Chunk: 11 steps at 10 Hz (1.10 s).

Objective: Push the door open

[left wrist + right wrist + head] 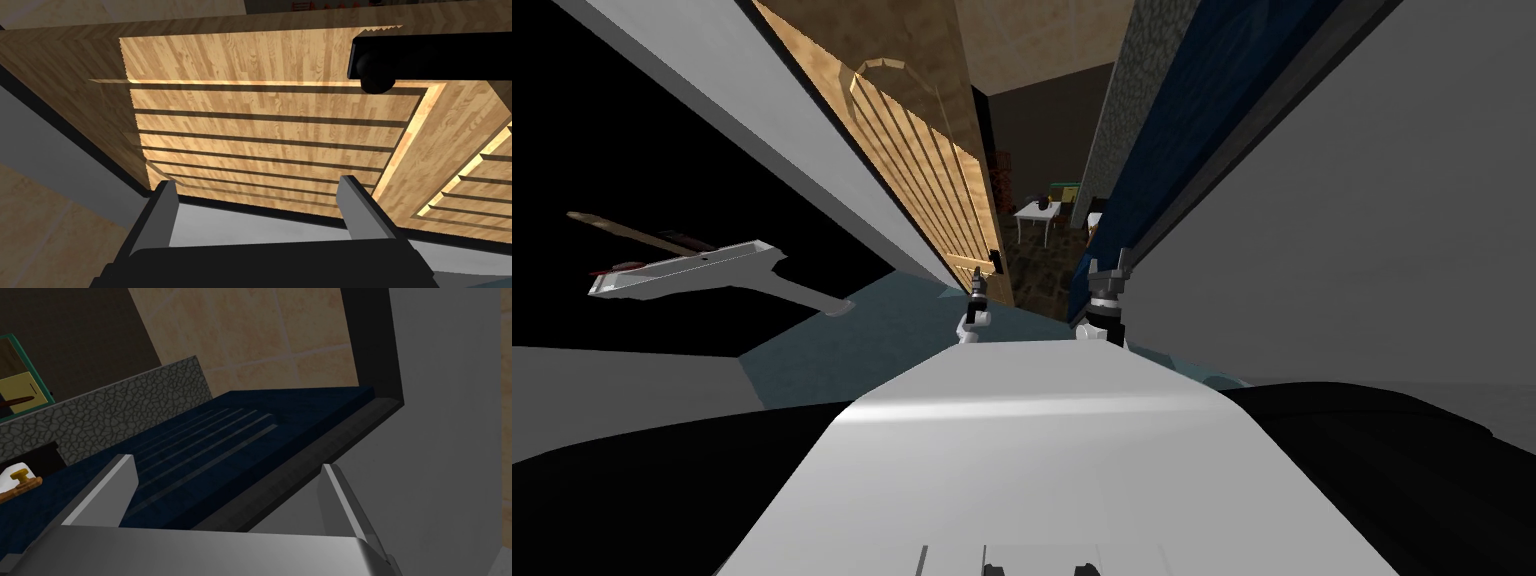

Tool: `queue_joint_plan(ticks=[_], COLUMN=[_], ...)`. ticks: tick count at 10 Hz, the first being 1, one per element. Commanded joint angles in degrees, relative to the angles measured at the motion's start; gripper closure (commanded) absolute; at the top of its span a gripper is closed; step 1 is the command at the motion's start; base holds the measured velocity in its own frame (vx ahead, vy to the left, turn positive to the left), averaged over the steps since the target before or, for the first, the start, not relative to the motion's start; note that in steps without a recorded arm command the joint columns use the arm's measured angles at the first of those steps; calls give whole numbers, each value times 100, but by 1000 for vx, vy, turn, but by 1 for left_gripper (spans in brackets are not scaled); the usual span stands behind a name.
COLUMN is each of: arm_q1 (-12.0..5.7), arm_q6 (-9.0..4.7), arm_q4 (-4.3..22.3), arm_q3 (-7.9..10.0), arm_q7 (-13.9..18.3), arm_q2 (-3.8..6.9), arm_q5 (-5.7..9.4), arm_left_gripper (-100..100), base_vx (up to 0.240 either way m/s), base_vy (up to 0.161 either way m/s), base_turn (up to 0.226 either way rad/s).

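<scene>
A light wooden slatted door (912,150) stands swung well inward on my left, with a small black handle (996,262) near its free edge. My left gripper (977,292) is just short of that edge. In the left wrist view its open fingers (357,207) face the slatted wooden door (270,135), with the black handle (380,65) beyond them and nothing between them. A dark blue slatted door (1172,130) lies along my right side. My right gripper (1109,278) is beside it, open (227,488), pointing along the blue door (210,443) and its dark frame (310,458).
Between the two doors a gap opens into a dim room with a white table (1039,212) and a patterned floor. Grey walls (1362,230) close in on both sides. A white and brown object (682,268) hangs in a black area on the left.
</scene>
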Motion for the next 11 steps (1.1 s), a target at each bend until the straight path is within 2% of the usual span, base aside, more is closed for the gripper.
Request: queue_joint_plan(ticks=[1,10,11], arm_q1=[-173,-953,-1107], arm_q6=[22,137,160], arm_q4=[274,1546,1797], arm_q3=[19,57,65], arm_q7=[22,18,17], arm_q2=[16,-111,-149], arm_q5=[7,-15,-20], arm_left_gripper=[-100,-100,-100], base_vx=[27,32,41], base_vy=[124,130,180], base_turn=[-138,-127,-207])
